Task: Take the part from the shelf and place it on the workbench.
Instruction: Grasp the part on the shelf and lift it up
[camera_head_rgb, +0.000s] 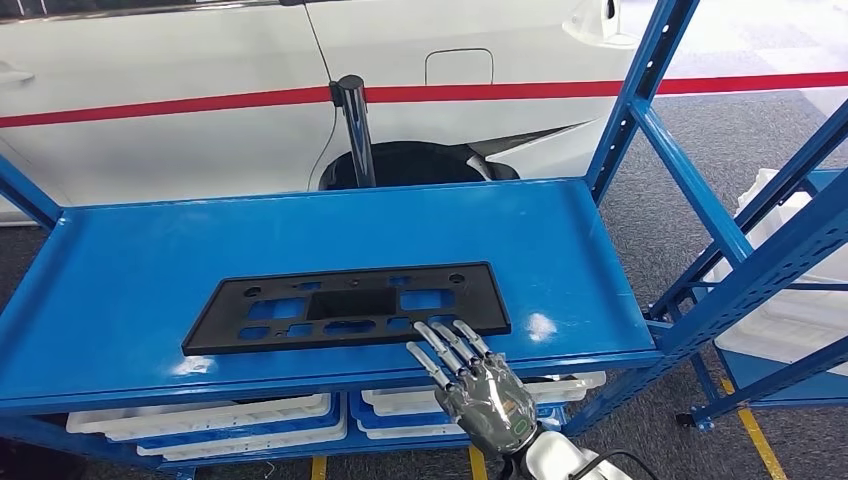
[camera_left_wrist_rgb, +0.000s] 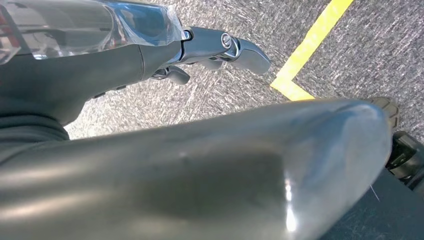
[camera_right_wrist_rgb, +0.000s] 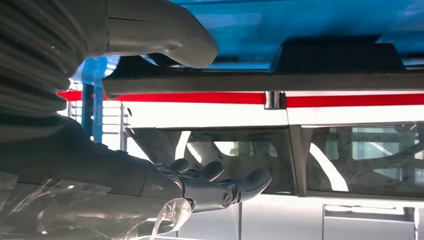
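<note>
The part (camera_head_rgb: 345, 308), a flat black plastic panel with several cut-out windows, lies flat on the blue top shelf (camera_head_rgb: 150, 260) of the rack, close to the front lip and a little left of centre. The right hand (camera_head_rgb: 478, 385) is raised at the shelf's front edge with its fingers (camera_head_rgb: 445, 345) spread and straight, holding nothing; their tips reach over the lip and sit just at the near right corner of the panel, though whether they touch it is hard to tell. The left hand (camera_left_wrist_rgb: 200, 50) hangs low over grey carpet near a yellow floor line, and its fingers appear loosely curled with nothing in them. The step in hand looks like the reach and grasp. Because the panel is thin and flush with the shelf, a top-down pinch will likely fail; better to draw the near edge slightly past the lip so the thumb can get underneath, then close firmly on the solid border, not a window. Gripped at one corner the long panel may droop or swing, so lift slowly and level
</note>
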